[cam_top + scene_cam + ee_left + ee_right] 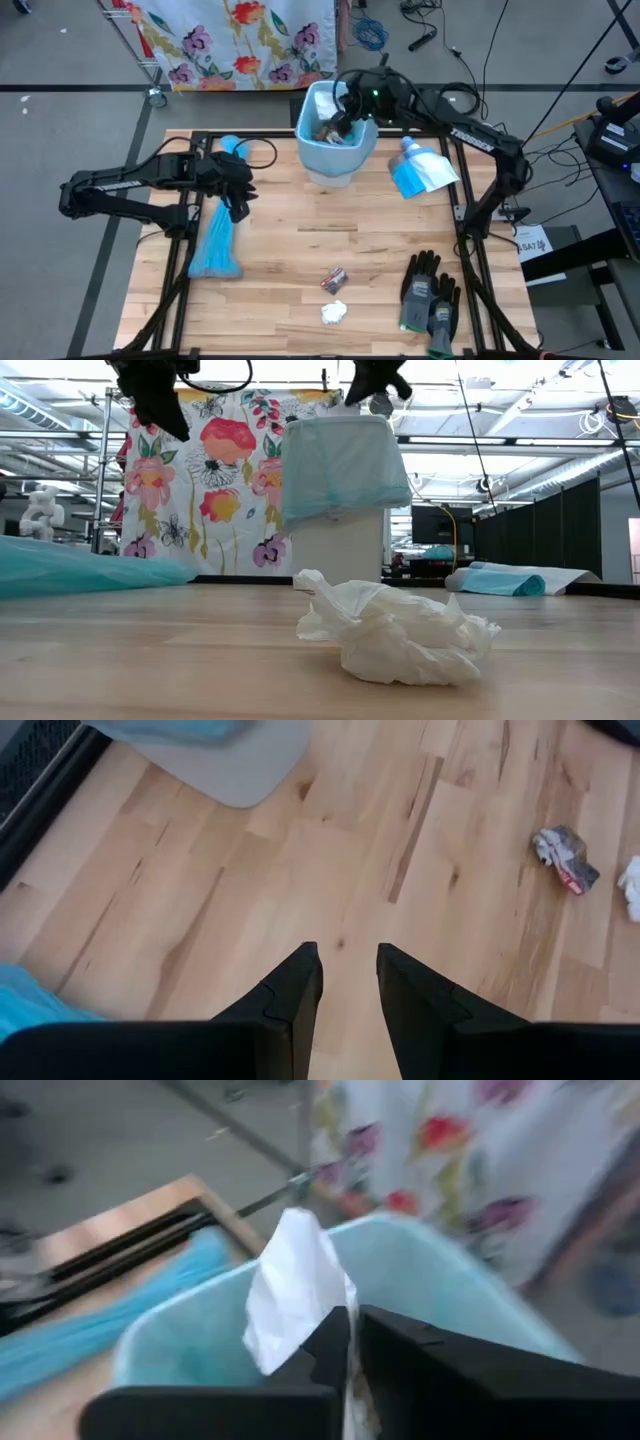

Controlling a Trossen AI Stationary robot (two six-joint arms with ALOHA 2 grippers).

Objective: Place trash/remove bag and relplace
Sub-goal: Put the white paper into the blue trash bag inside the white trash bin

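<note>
Bright, even overhead light; soft shadows on the bench [300, 250]; right wrist view motion-blurred; low view's background overexposed.

On my table [300, 250]: grey-black work gloves [430, 292] near one corner, blue-and-white packet [420, 170] beside them farther back; flowered cloth [235, 40] hangs beyond.
</note>
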